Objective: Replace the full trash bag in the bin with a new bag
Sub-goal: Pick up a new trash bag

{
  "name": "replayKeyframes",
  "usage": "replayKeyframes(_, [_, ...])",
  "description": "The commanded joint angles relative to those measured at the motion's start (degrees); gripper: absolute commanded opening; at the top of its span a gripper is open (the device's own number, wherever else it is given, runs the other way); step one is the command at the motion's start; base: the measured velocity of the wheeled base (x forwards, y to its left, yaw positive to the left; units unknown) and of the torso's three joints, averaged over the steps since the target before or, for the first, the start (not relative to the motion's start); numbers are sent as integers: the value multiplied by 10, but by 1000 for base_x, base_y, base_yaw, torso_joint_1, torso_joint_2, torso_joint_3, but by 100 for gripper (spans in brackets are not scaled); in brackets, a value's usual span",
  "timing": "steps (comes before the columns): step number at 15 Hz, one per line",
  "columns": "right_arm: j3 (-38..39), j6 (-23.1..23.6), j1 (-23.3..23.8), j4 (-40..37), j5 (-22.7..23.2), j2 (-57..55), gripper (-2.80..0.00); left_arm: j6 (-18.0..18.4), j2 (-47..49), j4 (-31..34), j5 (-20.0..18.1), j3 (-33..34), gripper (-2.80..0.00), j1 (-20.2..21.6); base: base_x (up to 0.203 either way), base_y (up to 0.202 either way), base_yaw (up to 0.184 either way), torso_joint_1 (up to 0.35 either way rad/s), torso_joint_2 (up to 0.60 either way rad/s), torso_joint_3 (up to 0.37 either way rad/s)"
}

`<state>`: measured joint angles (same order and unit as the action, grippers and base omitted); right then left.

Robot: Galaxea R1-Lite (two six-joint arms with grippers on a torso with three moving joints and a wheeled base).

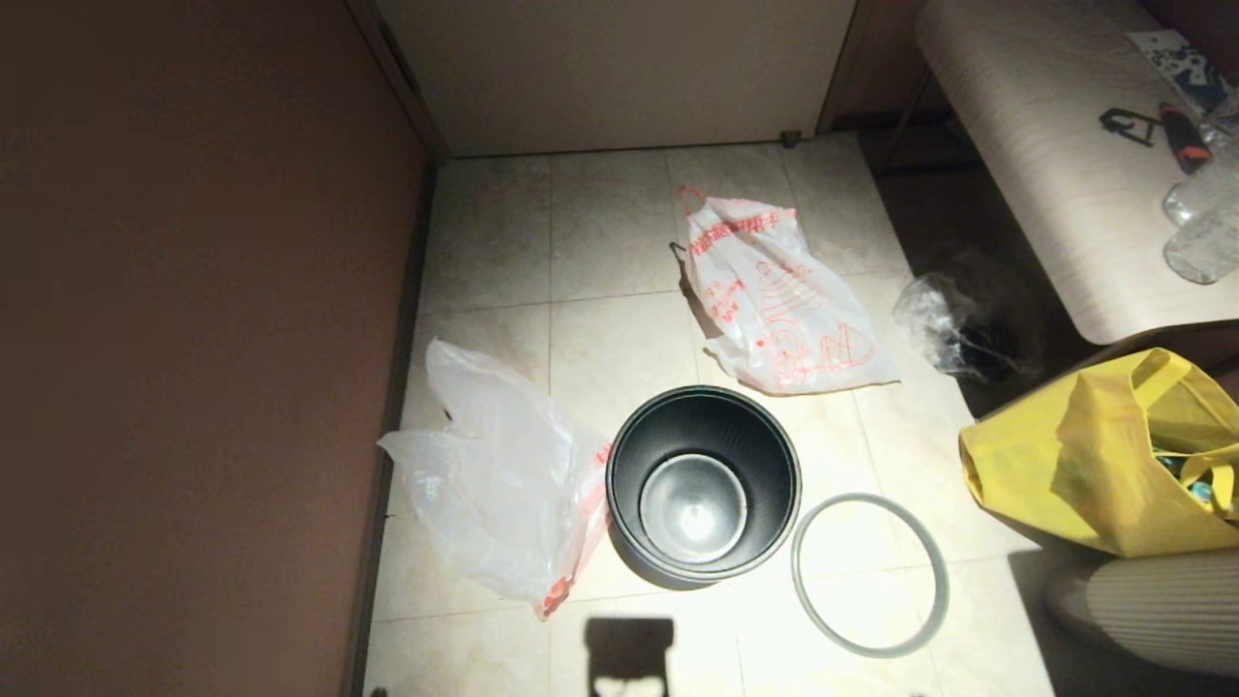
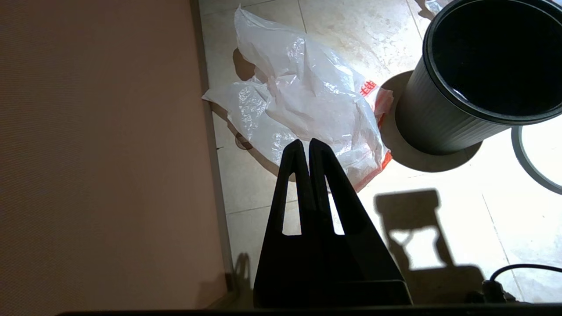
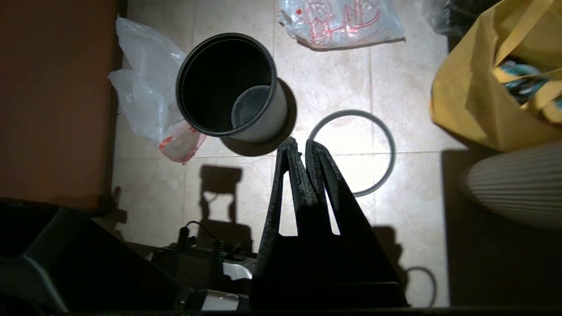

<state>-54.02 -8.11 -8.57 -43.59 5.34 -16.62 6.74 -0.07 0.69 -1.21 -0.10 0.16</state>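
Tiled floor [image 1: 619,242], lit from above. Yellow tote [image 1: 1094,455] at the right edge. New bag [image 1: 494,484], cloudy, lies crumpled against the bin's left side by the wall. Full trash bag [image 1: 784,300] lies flat beyond the bin, apart from it. Bin [image 1: 704,479] upright, unlined. Grey hoop [image 1: 868,573] flat on the floor just right of the bin. Left gripper [image 2: 305,145] fingers pressed together, above the new bag. Right gripper [image 3: 298,147] fingers together, holding nothing, above the floor between bin and hoop.
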Motion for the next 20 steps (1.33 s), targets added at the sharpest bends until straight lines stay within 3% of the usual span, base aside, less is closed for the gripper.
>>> replayKeyframes(1, [0,15,5,-2,-2,6,-280,1,0,0,0,0,-280,0,0,0,0,0,0,0])
replayKeyframes(4, [3,13,86,-29,25,37,-280,1,1,0,0,0,-280,0,0,0,0,0,0,0])
replayKeyframes(8, [103,29,93,-7,48,114,-280,0,1,0,0,0,-280,0,0,0,0,0,0,0])
replayKeyframes(15, [448,127,93,321,11,165,-280,1,1,0,0,0,-280,0,0,0,0,0,0,0])
replayKeyframes(18, [502,179,93,382,-15,167,-280,1,1,0,0,0,-280,0,0,0,0,0,0,0])
replayKeyframes(20, [515,167,93,399,-39,167,-280,1,1,0,0,0,-280,0,0,0,0,0,0,0])
